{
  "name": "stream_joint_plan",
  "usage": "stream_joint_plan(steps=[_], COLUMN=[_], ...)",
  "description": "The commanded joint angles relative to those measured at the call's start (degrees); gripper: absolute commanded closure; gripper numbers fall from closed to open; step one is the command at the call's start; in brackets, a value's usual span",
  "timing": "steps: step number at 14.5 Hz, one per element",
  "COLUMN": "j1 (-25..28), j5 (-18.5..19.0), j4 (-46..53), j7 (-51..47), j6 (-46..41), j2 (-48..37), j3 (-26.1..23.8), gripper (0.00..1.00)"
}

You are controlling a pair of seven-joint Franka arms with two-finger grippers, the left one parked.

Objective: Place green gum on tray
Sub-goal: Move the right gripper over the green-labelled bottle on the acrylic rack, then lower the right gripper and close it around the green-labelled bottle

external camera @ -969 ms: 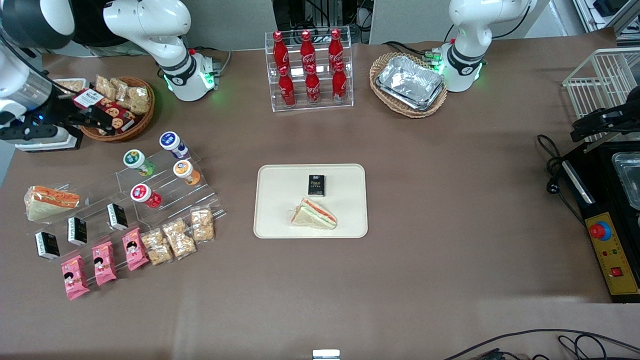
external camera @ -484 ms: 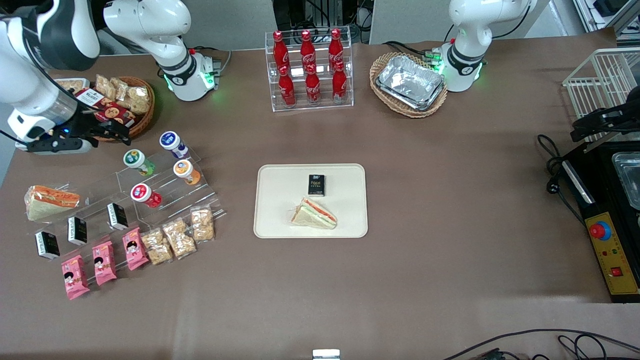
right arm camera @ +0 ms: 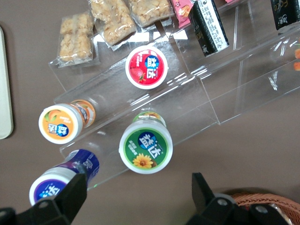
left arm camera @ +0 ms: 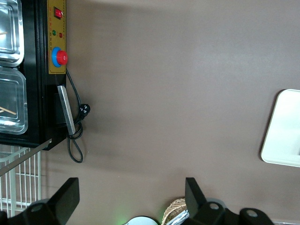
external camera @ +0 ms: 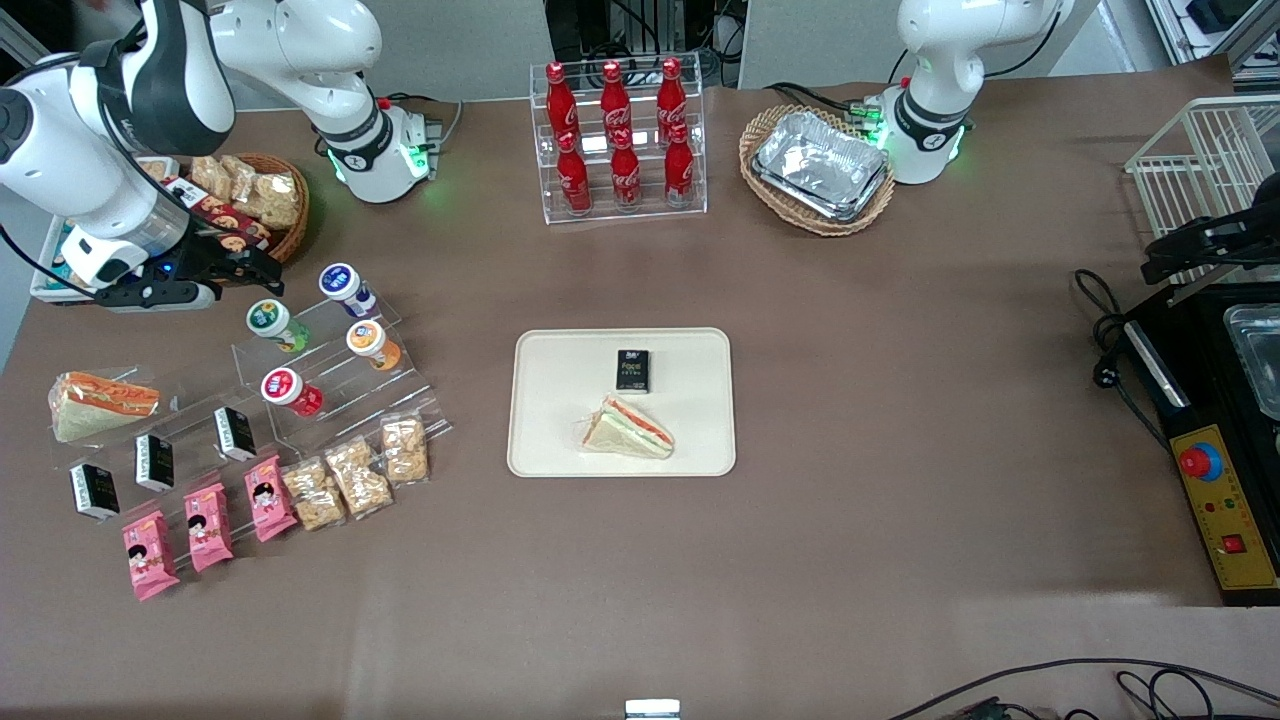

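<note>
The green gum [external camera: 272, 322] is a small green bottle with a white lid and green label, standing on the clear stepped stand [external camera: 330, 370] at the working arm's end of the table; it also shows in the right wrist view [right arm camera: 146, 147]. My gripper [external camera: 255, 266] is open and empty, above the table just farther from the front camera than the green gum; in the right wrist view [right arm camera: 140, 194] its fingers stand wide apart. The cream tray [external camera: 560, 440] lies at the table's middle, holding a black box [external camera: 632, 370] and a wrapped sandwich [external camera: 628, 428].
The blue gum [external camera: 345, 286], orange gum [external camera: 372, 343] and red gum [external camera: 290, 390] share the stand. A wicker snack basket [external camera: 285, 235] is beside the gripper. Black boxes, pink packets and nut bars lie nearer the camera. A cola rack [external camera: 618, 140] and foil trays [external camera: 820, 165] stand farther back.
My gripper has come down and now hovers close to the green gum. The gum bottles and tray have not moved.
</note>
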State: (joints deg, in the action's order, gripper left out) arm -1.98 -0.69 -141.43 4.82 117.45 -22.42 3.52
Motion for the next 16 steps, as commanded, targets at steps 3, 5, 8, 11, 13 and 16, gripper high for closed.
stream_joint_plan(steps=[3, 5, 8, 11, 13, 16], j1=[0.13, 0.04, 0.04, -0.05, -0.13, -0.48], j5=[-0.54, -0.45, -0.37, 0.86, 1.83, 3.24], j4=[-5.69, -6.23, -8.16, -8.69, -10.00, -10.97], j7=[0.63, 0.01, 0.01, 0.01, 0.01, 0.01], j6=[7.26, 8.06, 11.13, 12.10, 14.55, 16.94], j2=[-1.75, -1.75, -1.93, -1.84, -1.84, -1.75], j3=[-0.18, -1.67, -1.94, -2.38, -2.38, -2.38], gripper=[0.00, 0.00, 0.00, 0.00, 0.00, 0.00])
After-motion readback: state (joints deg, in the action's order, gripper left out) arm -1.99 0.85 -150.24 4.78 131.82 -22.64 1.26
